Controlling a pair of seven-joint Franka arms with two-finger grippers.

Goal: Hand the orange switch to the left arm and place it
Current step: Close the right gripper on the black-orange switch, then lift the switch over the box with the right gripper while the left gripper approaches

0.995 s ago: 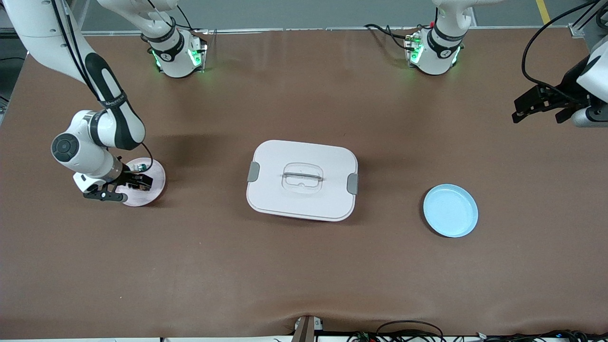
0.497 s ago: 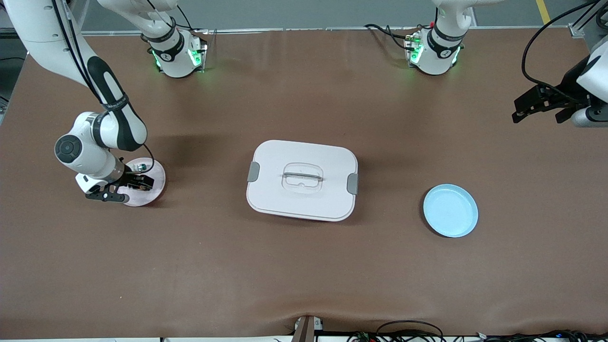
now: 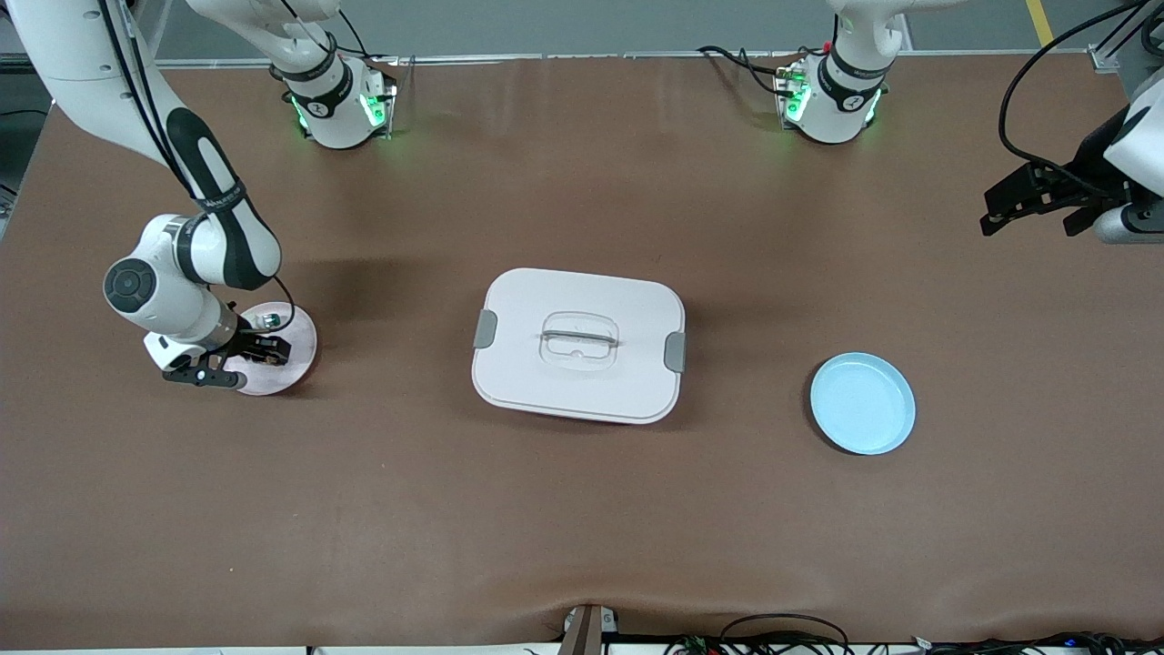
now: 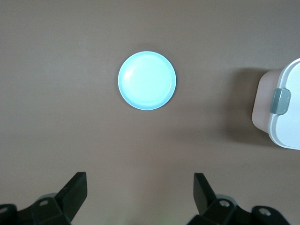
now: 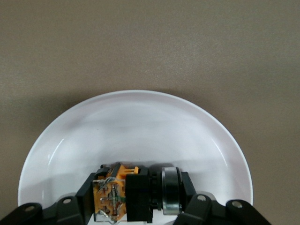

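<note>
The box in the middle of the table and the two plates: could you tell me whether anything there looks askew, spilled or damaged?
Nothing stands out. The box sits flat with its lid on, the blue plate is bare, and the right pincer is shut on the orange switch on the white plate. The left pincer waits open.

I log a brown surface (image 3: 582, 509); a white box (image 3: 578, 344) with grey latches at frame centre; a pale blue plate (image 3: 862, 404) lower right; a pinkish-white plate (image 3: 289, 362) at left; an orange switch (image 5: 136, 193), black-bodied with a silver ring; black pincers.
</note>
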